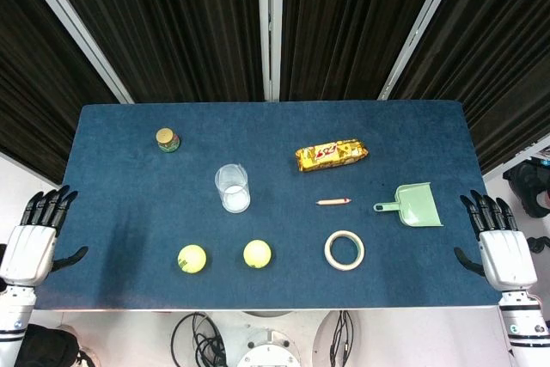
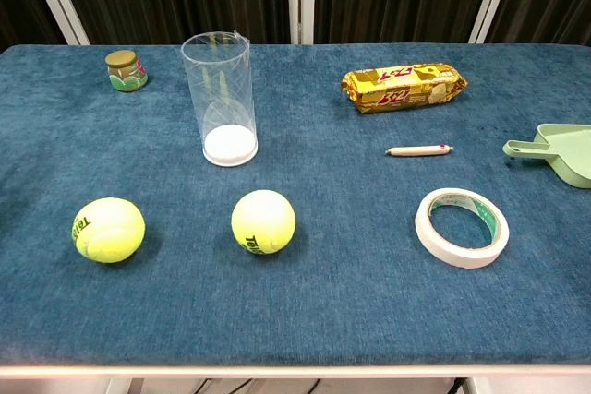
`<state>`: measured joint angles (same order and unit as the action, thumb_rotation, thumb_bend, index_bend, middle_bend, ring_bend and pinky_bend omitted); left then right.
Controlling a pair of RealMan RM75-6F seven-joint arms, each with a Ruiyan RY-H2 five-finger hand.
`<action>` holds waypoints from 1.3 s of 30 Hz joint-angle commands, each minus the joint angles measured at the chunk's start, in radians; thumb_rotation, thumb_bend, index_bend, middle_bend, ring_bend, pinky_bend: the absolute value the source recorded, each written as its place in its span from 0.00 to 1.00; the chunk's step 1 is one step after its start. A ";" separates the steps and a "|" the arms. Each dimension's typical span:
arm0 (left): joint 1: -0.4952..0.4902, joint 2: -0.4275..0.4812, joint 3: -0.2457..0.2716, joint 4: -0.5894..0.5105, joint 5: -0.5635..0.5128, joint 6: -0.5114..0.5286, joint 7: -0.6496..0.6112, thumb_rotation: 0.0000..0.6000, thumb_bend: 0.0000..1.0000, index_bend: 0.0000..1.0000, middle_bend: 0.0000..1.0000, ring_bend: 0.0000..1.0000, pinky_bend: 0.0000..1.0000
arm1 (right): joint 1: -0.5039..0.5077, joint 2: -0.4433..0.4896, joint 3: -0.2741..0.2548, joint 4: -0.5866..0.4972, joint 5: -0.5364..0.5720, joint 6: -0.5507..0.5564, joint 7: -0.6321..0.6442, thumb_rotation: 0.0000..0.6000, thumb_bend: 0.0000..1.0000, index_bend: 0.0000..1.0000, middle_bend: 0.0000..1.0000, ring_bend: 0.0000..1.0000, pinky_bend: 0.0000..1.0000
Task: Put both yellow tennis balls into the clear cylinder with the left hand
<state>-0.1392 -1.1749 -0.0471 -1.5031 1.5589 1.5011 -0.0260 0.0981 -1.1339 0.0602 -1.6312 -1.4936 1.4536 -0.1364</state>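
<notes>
You are looking at the blue tabletop (image 1: 120,178) carrying everything, with both hands waiting off its short edges; your left hand (image 1: 34,242) is hanging just past the left edge near the front corner, fingers spread wide and holding nothing; your right hand (image 1: 500,242) is mirroring it past the right edge, equally open and empty; the clear cylinder (image 2: 222,99) is standing upright left of the tabletop's middle, mouth facing up, so its long axis is running vertical and you are going to have to drop into it from above; the green dustpan (image 1: 417,205) is lying toward the right edge, the snack packet (image 1: 332,155) behind the middle, the tape roll (image 1: 345,250) near the front edge; the two yellow tennis balls are sitting along the front edge, both outside the cylinder; the left ball (image 1: 192,258) is lying nearer your left hand, directly inward from it, and the second ball (image 1: 257,253) is sitting just beyond, in front of the cylinder; the small jar (image 1: 168,140) is standing toward the back left corner, and the pencil (image 1: 333,202) is lying right of the middle
</notes>
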 commanded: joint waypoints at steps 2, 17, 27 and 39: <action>-0.001 -0.003 0.002 0.004 -0.001 -0.003 -0.004 1.00 0.14 0.05 0.00 0.00 0.00 | -0.002 0.002 -0.001 0.001 0.001 0.000 0.001 1.00 0.18 0.00 0.00 0.00 0.00; -0.051 -0.011 0.054 -0.002 0.131 -0.032 -0.064 1.00 0.15 0.05 0.00 0.00 0.00 | 0.000 0.013 0.020 0.014 0.018 0.008 0.053 1.00 0.18 0.00 0.00 0.00 0.00; -0.178 -0.076 0.101 -0.013 0.249 -0.182 -0.085 1.00 0.15 0.05 0.00 0.00 0.02 | -0.003 0.025 0.039 0.017 0.048 0.012 0.088 1.00 0.18 0.00 0.00 0.00 0.00; -0.276 -0.164 0.120 -0.023 0.245 -0.326 -0.063 1.00 0.15 0.05 0.03 0.00 0.09 | 0.004 0.020 0.034 0.022 0.057 -0.012 0.088 1.00 0.18 0.00 0.00 0.00 0.00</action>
<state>-0.4071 -1.3308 0.0703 -1.5252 1.8075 1.1846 -0.0930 0.0998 -1.1119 0.0952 -1.6106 -1.4380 1.4442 -0.0483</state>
